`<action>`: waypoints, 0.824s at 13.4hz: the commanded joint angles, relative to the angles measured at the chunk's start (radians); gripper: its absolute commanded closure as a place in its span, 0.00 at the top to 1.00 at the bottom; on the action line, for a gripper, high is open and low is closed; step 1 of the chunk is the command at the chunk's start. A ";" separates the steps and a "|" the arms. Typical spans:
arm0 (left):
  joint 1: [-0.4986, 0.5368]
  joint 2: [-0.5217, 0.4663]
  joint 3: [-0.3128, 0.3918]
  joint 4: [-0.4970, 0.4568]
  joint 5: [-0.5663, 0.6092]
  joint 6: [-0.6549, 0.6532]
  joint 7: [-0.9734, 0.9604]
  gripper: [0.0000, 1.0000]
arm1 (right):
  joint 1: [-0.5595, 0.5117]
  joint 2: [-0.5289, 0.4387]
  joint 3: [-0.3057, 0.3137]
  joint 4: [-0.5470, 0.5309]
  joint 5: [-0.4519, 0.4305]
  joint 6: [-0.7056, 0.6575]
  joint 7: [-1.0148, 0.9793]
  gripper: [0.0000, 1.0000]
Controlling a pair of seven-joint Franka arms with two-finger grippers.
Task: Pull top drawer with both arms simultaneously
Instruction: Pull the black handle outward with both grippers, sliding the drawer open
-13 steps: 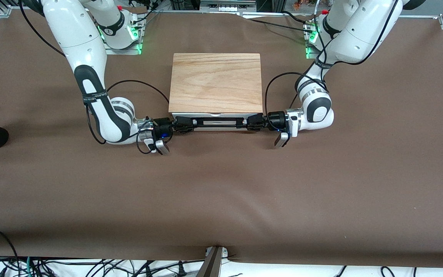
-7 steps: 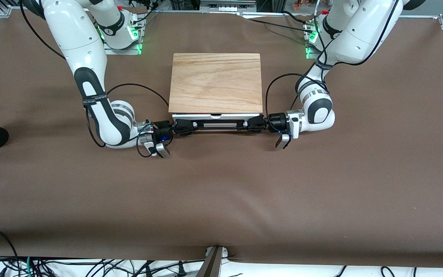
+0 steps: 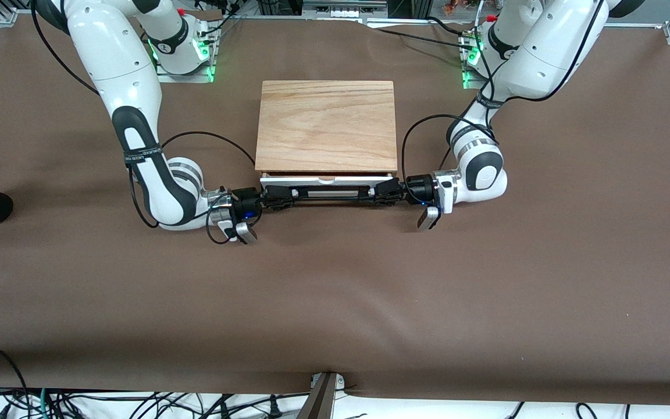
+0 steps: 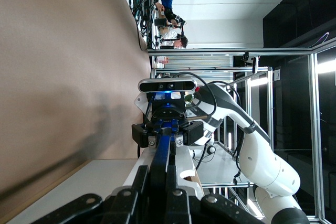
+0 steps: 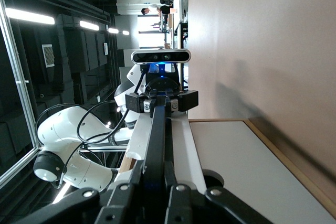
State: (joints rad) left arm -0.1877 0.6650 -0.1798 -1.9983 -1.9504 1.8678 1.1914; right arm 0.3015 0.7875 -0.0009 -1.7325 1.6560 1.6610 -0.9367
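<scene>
Top drawer (image 3: 326, 181) stood slightly out from cabinet (image 3: 327, 125) at mid-worktop (image 3: 335, 291). Left pincer (image 3: 386, 190) and right pincer (image 3: 277, 196) each pinched one end of handle (image 3: 328, 196). Pull begun; most travel apparently left.

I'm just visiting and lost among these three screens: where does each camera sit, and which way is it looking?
Front view: high across the table, facing both arms, the cabinet and the top drawer pulled slightly out.
Left wrist view: on the left arm's wrist, sighting along the handle past the left gripper to the right gripper.
Right wrist view: on the right arm's wrist, sighting the reverse way; its own gripper shows nearest.
Shared: both wrist views show the handle and each other's gripper.
</scene>
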 commanded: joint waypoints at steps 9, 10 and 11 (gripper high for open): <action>-0.012 0.044 0.040 0.072 0.010 -0.033 -0.044 0.00 | -0.104 0.091 -0.001 0.206 0.056 -0.023 0.131 0.00; -0.012 0.047 0.046 0.084 0.014 -0.033 -0.056 0.00 | -0.107 0.098 -0.001 0.218 0.056 -0.023 0.133 0.00; -0.012 0.050 0.051 0.093 0.016 -0.032 -0.064 0.00 | -0.107 0.101 -0.001 0.225 0.056 -0.023 0.136 0.00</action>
State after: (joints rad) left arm -0.2006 0.7113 -0.1521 -1.9099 -1.9417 1.8670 1.1467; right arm 0.2871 0.8607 -0.0002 -1.6104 1.6515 1.6461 -0.8737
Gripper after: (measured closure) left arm 0.828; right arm 0.824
